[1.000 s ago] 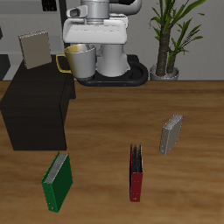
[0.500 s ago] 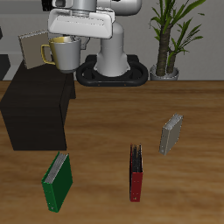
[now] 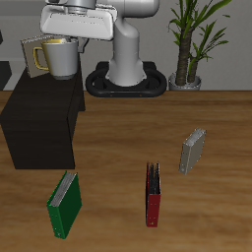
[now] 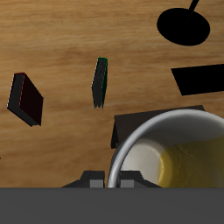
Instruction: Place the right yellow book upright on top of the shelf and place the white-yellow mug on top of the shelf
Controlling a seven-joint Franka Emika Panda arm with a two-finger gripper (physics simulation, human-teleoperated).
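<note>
My gripper (image 3: 61,39) is shut on the rim of the white-yellow mug (image 3: 59,61) and holds it upright over the back part of the shelf (image 3: 39,123), close above its flat top. The mug's yellow inside fills the lower right of the wrist view (image 4: 179,162), with my fingers (image 4: 93,180) at its rim. The right yellow book (image 3: 29,45) stands upright on the shelf top just behind the mug, partly hidden by it.
A second pale book (image 3: 192,152) stands on the table near the plant (image 3: 193,39). A red-and-black book (image 3: 153,194) and a green book (image 3: 64,204) stand near the table's front edge. The robot base (image 3: 126,77) is beside the shelf.
My gripper has carried the mug sideways from in front of the robot base to over the shelf top, in front of the upright book. Nothing else has moved.
</note>
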